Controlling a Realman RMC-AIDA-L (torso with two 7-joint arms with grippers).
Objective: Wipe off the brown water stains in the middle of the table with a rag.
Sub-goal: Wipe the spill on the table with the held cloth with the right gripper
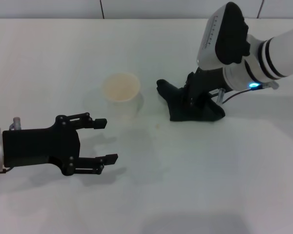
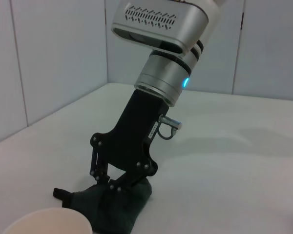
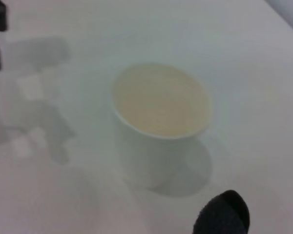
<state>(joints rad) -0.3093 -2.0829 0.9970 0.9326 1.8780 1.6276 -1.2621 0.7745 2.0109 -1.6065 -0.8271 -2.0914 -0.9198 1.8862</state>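
Observation:
The dark rag (image 1: 178, 103) lies crumpled on the white table (image 1: 210, 175), right of centre. My right gripper (image 1: 194, 100) comes down from the right and is shut on the rag's right part, pressing it to the table. The left wrist view shows this gripper (image 2: 118, 186) with its fingertips buried in the rag (image 2: 112, 209). A rag corner shows in the right wrist view (image 3: 222, 214). No clear brown water stain shows. Only a very faint speck (image 1: 157, 126) lies just in front of the rag. My left gripper (image 1: 106, 141) is open and empty at the front left.
A white paper cup (image 1: 121, 92) with a tan inside stands upright just left of the rag, and between the two grippers. It also shows in the right wrist view (image 3: 158, 117), and its rim shows in the left wrist view (image 2: 49, 222). A wall runs behind the table.

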